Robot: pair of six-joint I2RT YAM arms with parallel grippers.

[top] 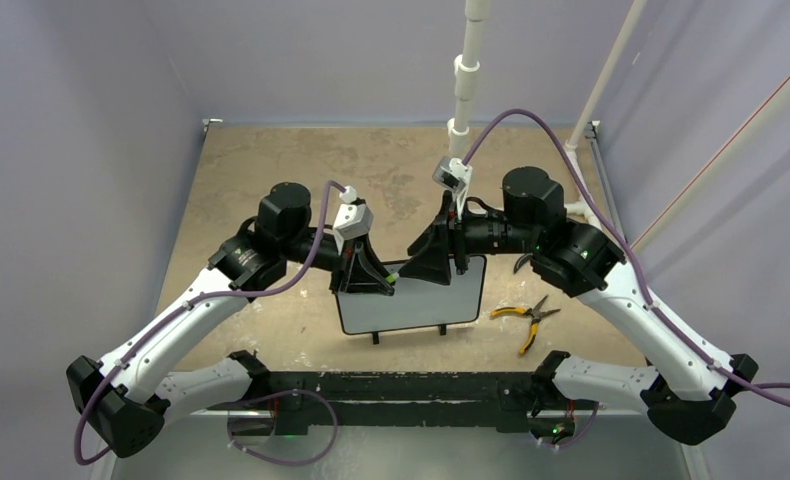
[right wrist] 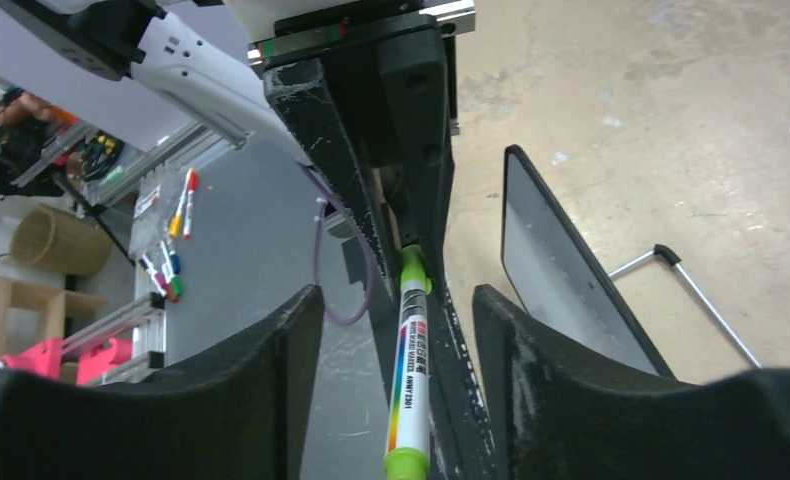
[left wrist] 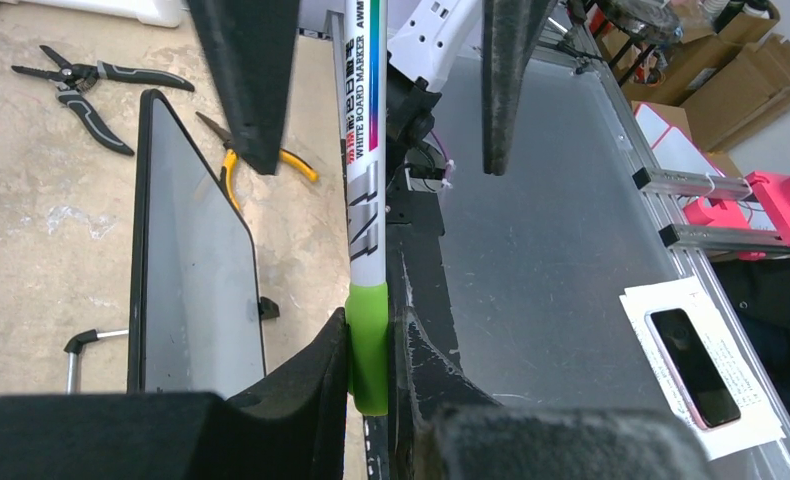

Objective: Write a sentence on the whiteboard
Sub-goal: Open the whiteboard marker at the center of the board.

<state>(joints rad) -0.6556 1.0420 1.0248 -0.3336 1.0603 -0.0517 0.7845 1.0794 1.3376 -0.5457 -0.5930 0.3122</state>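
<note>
Green-capped whiteboard marker (left wrist: 363,150) is clamped at its cap by the left gripper (left wrist: 369,335), while the right gripper (right wrist: 399,296) straddles the barrel with jaws apart. Directly beneath the 2 grippers sits the whiteboard (top: 421,305); no writing shows (uncapping looks pending), so all writing remains. Yellow-handled pliers (top: 526,318) lie outboard of the right gripper, off the board.

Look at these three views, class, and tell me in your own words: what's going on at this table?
Two robot arms meet above a small white rectangular whiteboard with a thin black frame on the table. The left tool is shut on one green end of a white whiteboard marker with green ends. The right tool is open, with a finger on either side of the barrel. No writing shows on the board. Yellow-handled pliers lie beside it.
</note>
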